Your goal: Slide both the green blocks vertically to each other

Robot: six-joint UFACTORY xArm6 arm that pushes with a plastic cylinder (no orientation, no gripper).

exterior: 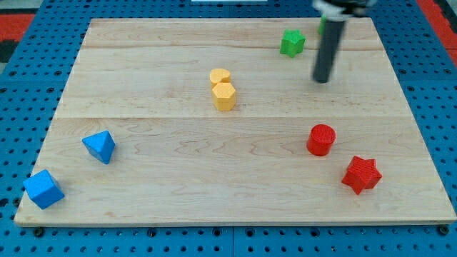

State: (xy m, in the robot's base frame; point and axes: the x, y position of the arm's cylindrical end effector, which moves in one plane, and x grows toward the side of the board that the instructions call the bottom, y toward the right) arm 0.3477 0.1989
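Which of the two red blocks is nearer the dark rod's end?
The red cylinder, below my tip; the red star lies farther toward the view's bottom right.

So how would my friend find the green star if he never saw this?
Start at the wooden board and go to its top edge, toward the view's right. The green star sits there, just left of my tip and a second green block half hidden behind the rod. It is the only fully visible green piece.

Second green block [320,27] at upper right mostly hidden behind rod [327,50]; shape unreadable. Rod's upper end blurred, cut by top edge.
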